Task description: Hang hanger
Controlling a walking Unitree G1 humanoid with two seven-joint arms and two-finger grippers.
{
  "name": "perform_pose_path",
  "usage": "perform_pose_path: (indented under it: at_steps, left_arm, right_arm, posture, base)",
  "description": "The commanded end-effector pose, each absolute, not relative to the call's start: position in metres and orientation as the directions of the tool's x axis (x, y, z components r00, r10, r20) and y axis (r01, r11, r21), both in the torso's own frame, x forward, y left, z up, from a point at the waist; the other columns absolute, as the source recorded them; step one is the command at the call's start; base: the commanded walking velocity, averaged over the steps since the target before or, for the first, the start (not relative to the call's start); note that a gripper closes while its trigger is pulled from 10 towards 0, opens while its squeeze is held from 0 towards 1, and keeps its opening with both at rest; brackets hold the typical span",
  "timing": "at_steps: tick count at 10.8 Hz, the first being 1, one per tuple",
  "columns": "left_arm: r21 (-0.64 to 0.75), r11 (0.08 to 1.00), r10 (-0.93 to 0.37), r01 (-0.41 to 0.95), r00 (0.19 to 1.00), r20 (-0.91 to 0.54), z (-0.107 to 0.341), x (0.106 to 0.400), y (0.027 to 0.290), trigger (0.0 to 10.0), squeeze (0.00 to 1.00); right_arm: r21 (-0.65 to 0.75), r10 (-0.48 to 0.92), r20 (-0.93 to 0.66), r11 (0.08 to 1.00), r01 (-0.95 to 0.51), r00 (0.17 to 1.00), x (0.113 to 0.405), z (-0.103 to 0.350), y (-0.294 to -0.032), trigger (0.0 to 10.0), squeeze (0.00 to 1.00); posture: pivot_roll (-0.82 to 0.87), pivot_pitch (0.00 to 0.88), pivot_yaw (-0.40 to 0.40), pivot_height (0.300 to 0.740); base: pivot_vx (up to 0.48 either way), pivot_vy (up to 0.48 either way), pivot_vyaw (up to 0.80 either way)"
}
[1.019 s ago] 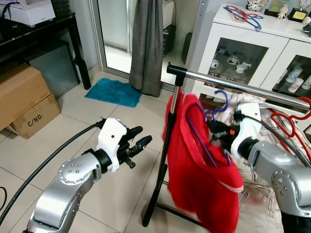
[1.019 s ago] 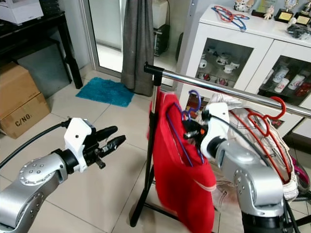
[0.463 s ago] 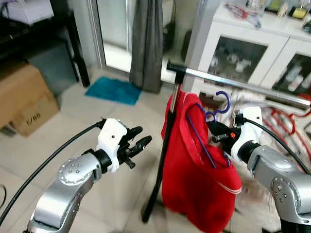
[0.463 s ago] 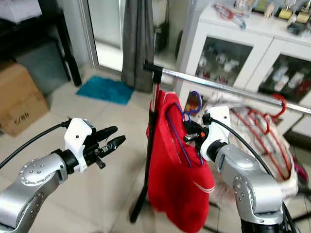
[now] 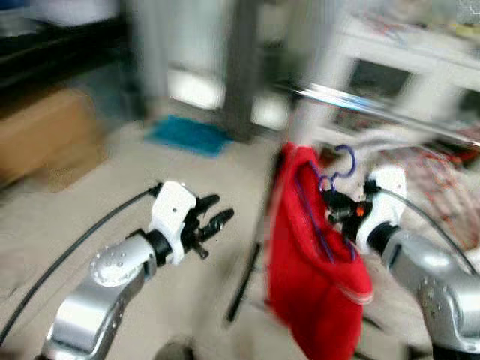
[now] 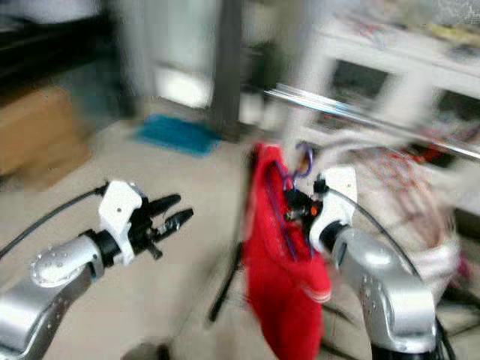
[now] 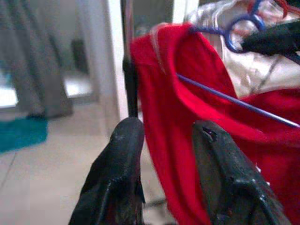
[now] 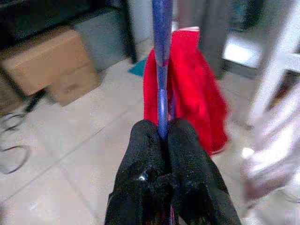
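No lettering, label or number can be read anywhere; the views are blurred.

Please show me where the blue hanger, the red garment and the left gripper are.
blue hanger (image 5: 343, 159), left eye view, on its hook.
red garment (image 5: 311, 281), left eye view, on its body.
left gripper (image 5: 217, 213), left eye view, between its fingertips.

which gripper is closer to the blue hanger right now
Right. The right gripper is shut on the blue hanger; the left gripper hangs open, off beside the red garment.
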State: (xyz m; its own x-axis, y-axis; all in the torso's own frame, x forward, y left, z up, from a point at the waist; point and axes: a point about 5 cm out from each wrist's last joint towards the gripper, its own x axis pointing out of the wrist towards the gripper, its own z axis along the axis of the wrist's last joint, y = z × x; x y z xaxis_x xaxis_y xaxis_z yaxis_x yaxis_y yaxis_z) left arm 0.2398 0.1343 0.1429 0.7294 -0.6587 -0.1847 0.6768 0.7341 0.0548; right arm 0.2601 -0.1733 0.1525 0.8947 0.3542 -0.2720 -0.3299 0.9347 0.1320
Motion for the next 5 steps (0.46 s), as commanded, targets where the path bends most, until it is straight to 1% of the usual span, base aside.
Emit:
perform_pose_path:
  at_steps: [1,3,5]
  left_arm:
    - [0.082,0.725,-0.666,0.684,0.727,-0.171,0.1494,0.2433,0.1311,10.0,0.0]
    - [0.089,0.72,-0.67,0.688,0.723,-0.167,0.1508,0.2469,0.1301,10.0,0.0]
    - [0.111,0.715,-0.669,0.69,0.722,-0.179,0.1511,0.2529,0.1292,10.0,0.0]
  right_arm:
    - [0.112,0.365,-0.214,0.931,-0.348,0.906,0.261,0.1642,-0.1715,0.0,0.0]
    - [0.127,0.37,-0.204,0.928,-0.35,0.906,0.2602,0.1642,-0.1703,0.0,0.0]
    - [0.165,0.387,-0.172,0.918,-0.36,0.906,0.26,0.1669,-0.1694,0.0,0.0]
  posture:
    - [0.01,0.0,-0.064,0.74]
    - [0.01,0.0,-0.059,0.74]
    - [0.01,0.0,-0.056,0.74]
  base:
    - [-0.259,0.0,0.0]
    - [-0.257,0.0,0.0]
    - [0.0,0.0,0.0]
